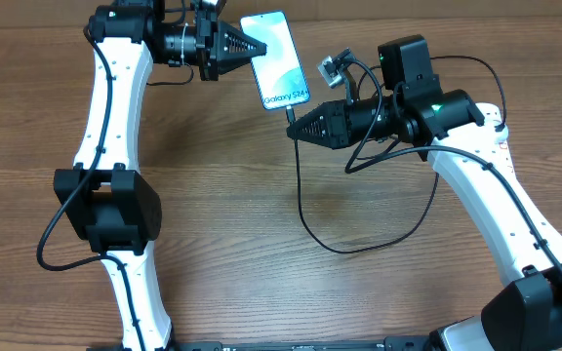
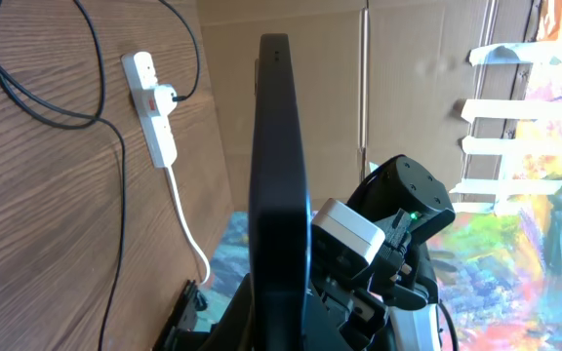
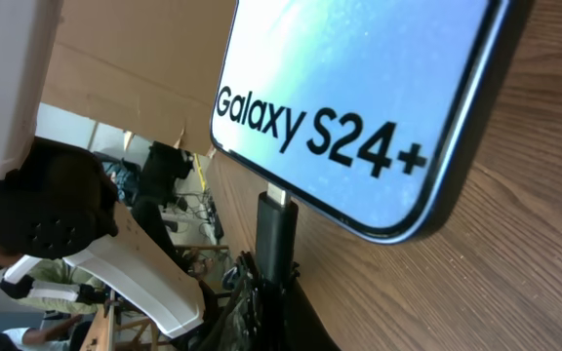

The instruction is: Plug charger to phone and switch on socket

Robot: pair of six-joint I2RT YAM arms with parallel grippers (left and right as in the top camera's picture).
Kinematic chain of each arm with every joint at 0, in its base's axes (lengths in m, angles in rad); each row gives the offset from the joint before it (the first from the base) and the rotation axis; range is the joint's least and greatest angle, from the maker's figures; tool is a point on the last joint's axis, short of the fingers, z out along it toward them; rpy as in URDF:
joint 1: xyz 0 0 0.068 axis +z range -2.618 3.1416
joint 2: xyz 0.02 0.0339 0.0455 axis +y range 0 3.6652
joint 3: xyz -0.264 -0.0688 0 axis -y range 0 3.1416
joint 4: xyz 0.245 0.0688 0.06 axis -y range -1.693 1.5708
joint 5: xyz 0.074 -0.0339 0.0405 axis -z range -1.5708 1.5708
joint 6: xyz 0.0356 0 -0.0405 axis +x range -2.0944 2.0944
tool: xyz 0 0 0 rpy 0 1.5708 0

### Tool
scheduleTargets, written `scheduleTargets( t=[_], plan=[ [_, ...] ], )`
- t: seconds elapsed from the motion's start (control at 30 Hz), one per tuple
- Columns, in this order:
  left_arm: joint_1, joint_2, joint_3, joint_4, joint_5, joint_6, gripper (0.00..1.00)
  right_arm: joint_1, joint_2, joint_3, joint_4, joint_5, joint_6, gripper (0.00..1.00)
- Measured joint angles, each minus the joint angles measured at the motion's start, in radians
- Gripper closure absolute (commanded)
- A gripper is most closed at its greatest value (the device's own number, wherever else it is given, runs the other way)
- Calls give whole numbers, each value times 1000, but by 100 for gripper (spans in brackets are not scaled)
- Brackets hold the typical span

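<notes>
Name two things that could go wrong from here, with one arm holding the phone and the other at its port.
1. The left fingers pinch the phone by one long edge only; a push from the right fingers on the charger connector could twist or slip it.
2. The cable loops loosely beside the right arm; it may snag and tug the connector out on the way to the socket.

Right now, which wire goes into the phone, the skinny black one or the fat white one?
The skinny black charger cable: its tip meets the bottom edge of the phone. The fat white cord only runs from the power strip.
</notes>
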Motion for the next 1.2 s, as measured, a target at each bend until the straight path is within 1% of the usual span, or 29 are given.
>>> scheduleTargets(
  t=[0.73, 1.2],
  plan=[
    [0, 0, 0, 12, 0, 27, 96, -10, 0, -8, 58, -7, 75, 96],
    [-3, 0, 0, 11, 0, 34, 96, -10, 0, -9, 70, -7, 87, 96]
  ],
)
